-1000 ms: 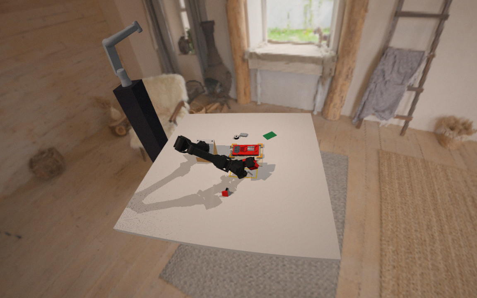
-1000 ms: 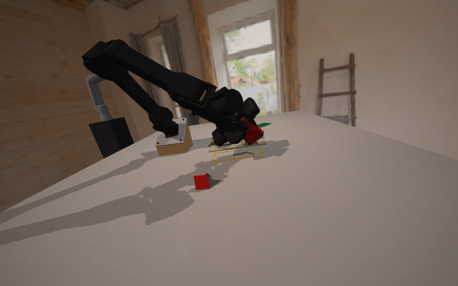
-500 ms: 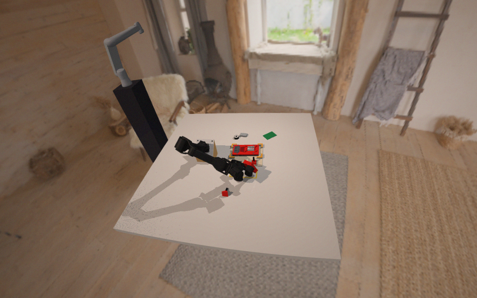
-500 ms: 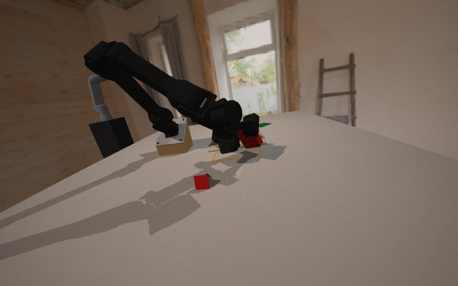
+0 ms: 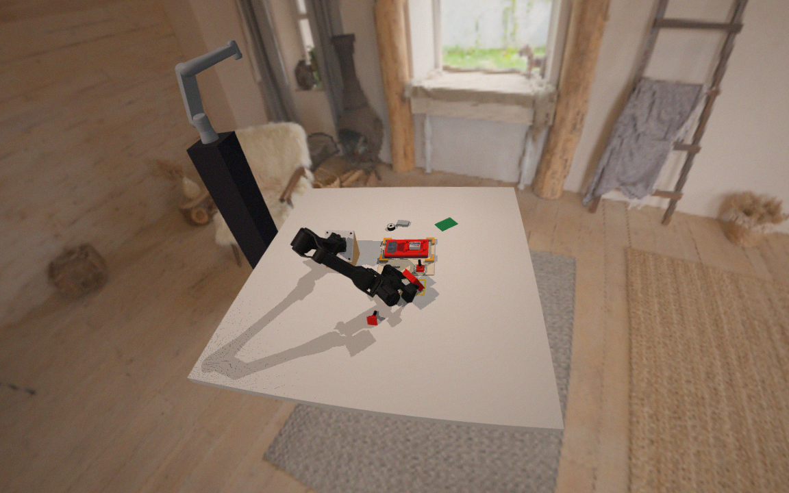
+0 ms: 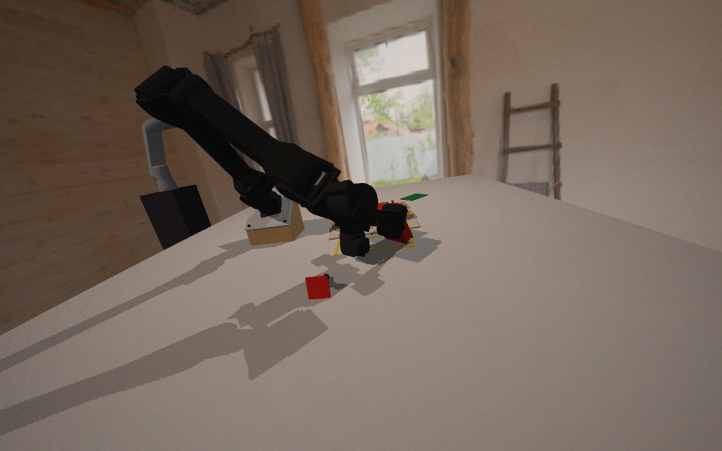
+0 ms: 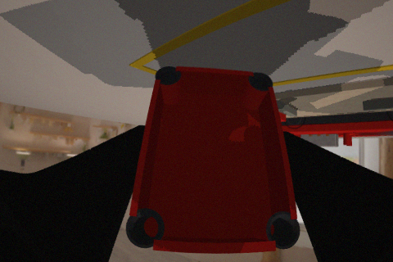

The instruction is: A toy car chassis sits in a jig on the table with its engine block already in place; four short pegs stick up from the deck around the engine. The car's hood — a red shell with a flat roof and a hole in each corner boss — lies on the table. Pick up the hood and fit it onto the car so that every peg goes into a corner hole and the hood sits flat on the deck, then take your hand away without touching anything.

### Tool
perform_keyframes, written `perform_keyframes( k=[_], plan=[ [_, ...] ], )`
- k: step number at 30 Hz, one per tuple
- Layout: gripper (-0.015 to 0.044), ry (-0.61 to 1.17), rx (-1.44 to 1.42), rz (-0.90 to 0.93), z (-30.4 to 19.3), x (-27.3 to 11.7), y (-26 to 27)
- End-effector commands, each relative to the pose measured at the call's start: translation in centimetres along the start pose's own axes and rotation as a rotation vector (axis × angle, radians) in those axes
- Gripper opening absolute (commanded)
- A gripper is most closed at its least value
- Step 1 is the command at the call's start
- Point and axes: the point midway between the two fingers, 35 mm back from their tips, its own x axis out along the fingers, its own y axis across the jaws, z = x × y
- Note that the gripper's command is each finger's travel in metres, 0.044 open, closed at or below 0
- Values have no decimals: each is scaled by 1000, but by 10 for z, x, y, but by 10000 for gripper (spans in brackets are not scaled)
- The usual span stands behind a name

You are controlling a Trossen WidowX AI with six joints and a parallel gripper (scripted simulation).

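Item: hood [image 7: 213, 159], clamped between our gripper [image 7: 214, 175] fingers, held off the table [image 5: 446, 343]; chassis [image 5: 407, 247] seated in its jig [image 5: 433, 240].

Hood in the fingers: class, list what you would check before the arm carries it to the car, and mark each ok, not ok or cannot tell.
1. Grip: hood clamped between the fingers - ok.
2. Hood off the table - ok.
3. Four corner holes visible, unblocked - ok.
4. Hood level - not ok, tilted.
5. Hood above the chassis - not ok, off to one side over the yellow outline.
6. Pegs lined up with holes - cannot tell.
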Motion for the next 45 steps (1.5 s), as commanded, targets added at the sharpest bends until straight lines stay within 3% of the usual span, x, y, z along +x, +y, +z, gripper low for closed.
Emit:
perform_keyframes(
  k=[1, 8, 25, 30, 37, 38, 45],
  plan=[
    [0, -37, 24, -6, 14, 1, -3],
    [0, 2, 3, 0, 1, 0, 0],
    [440, 4, 4, 0, 1, 0, 0],
    [440, -4, 8, -1, -7, -23, 5],
    [440, -36, 23, -5, -38, -120, 3],
    [440, -21, 16, -11, -29, -88, 7],
    [440, -21, 16, -11, -29, -88, 7]
  ],
)
